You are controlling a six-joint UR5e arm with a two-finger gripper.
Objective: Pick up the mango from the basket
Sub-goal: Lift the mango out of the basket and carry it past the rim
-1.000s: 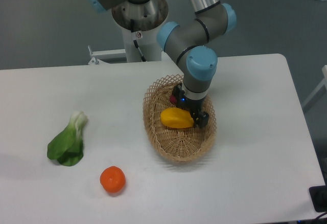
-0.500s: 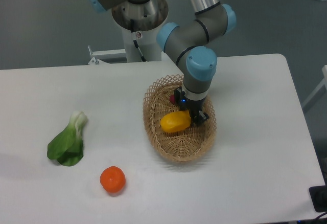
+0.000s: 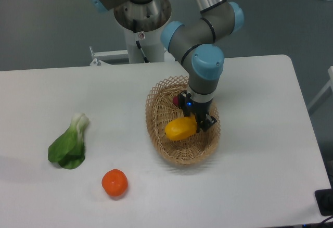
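Two dark fingers of my end effector (image 3: 195,122) were closed on the right end of the mango (image 3: 181,128), so it had the fruit in its grip. The mango sat tilted, its left end lower, over the middle of the basket (image 3: 161,147); I could not tell from my view whether it was lifted free of the weave or touching it. Just behind the end effector, a small patch of something dark red (image 3: 176,101) showed inside the basket, mostly hidden. The arm came down from above with its blue-capped wrist joint (image 3: 207,61) directly over the basket's far half. The basket rested on the white tabletop (image 3: 260,134). Well apart to the left lay a leafy green vegetable (image 3: 68,143), and nearer the front edge a round orange fruit (image 3: 114,182).
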